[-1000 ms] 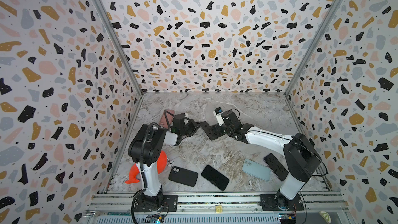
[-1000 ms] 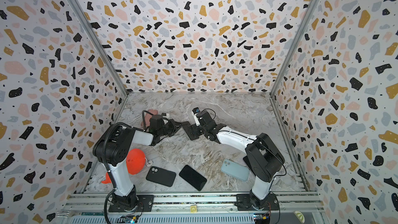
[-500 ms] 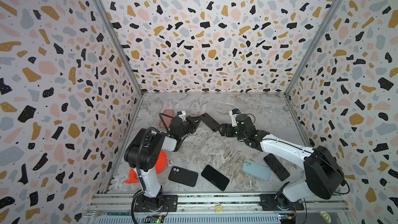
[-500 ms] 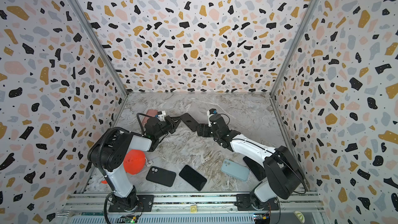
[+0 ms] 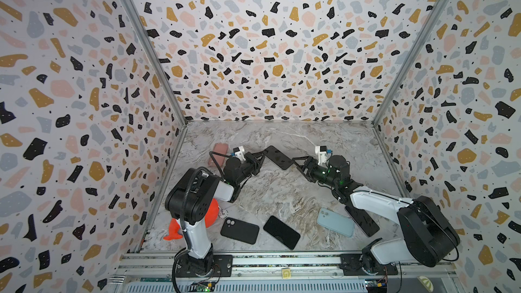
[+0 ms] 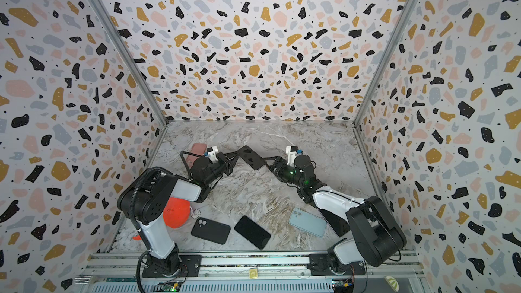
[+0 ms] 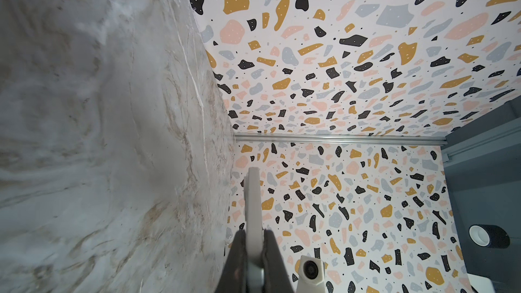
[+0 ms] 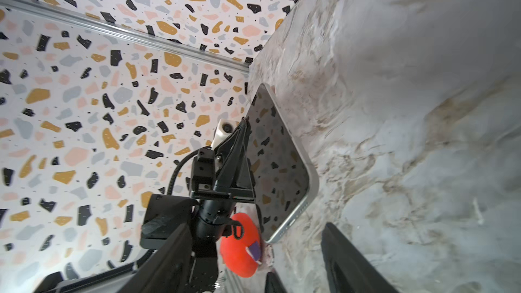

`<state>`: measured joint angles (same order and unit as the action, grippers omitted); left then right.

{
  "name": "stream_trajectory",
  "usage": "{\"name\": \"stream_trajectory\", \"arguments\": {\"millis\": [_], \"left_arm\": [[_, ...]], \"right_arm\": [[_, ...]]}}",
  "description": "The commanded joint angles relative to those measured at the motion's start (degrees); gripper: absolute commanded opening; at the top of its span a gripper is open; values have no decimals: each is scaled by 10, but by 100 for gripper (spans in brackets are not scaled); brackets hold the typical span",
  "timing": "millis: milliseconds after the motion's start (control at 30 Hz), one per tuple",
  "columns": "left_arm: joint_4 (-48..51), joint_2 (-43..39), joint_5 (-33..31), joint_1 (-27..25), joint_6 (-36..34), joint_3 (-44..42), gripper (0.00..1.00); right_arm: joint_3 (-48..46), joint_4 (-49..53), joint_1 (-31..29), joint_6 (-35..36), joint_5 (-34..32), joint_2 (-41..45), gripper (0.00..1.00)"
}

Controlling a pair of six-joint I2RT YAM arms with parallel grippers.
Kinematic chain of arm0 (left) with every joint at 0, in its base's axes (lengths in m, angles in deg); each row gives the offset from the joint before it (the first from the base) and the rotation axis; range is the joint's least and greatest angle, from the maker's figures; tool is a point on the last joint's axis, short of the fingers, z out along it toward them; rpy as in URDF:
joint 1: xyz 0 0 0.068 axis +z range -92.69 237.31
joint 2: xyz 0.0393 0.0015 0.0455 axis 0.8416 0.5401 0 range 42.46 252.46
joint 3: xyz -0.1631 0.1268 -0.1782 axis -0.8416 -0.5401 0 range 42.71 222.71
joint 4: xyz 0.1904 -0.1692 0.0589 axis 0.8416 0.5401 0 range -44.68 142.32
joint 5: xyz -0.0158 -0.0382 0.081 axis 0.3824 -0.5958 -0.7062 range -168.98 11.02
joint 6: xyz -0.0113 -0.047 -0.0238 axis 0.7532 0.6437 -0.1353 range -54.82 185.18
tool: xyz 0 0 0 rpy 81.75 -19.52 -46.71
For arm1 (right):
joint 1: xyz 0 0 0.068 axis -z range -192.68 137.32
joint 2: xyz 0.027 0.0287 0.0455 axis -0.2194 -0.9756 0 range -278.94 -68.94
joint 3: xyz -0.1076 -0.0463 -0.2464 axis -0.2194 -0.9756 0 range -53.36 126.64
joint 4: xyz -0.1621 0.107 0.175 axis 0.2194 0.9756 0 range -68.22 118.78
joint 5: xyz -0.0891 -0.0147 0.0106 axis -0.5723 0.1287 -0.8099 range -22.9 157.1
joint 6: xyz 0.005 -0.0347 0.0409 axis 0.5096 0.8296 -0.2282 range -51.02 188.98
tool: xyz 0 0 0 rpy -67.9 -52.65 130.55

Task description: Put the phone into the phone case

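1. The left gripper point(image 5: 260, 156) is clenched on one end of the phone point(image 5: 277, 157), held above the table point(image 5: 282, 193)
2. The right gripper point(image 5: 299, 162) stands spread at its other end, grasping nothing
3. Risk: closing off-centre could twist the phone loose, far from the black case point(image 5: 239, 230)

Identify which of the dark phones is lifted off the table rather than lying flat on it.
The phone clamped in the left gripper, far from the two dark phones lying near the front rail.
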<state>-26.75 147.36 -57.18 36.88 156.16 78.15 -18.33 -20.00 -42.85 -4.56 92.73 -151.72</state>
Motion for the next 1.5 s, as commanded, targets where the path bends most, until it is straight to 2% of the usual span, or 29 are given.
{"name": "stream_trajectory", "arguments": {"millis": [0, 200, 367, 733, 1100, 1467], "left_arm": [[-69, -20, -11, -4, 13, 4, 0], [-68, -29, -16, -8, 17, 5, 0], [-65, -32, -17, -11, 18, 7, 0], [-80, -30, -17, -14, 32, 7, 0], [-99, -24, -17, -15, 41, -1, 0], [-107, -20, -18, -16, 42, -7, 0]], "right_arm": [[-20, -116, 4, -115, 47, -20, 70], [-40, -178, 6, -162, 52, -51, 65], [-40, -214, 7, -180, 47, -66, 48], [-25, -257, 10, -205, 47, -105, 32], [-13, -278, 9, -208, 37, -132, 26], [-4, -288, 4, -211, 30, -135, 24]]}}
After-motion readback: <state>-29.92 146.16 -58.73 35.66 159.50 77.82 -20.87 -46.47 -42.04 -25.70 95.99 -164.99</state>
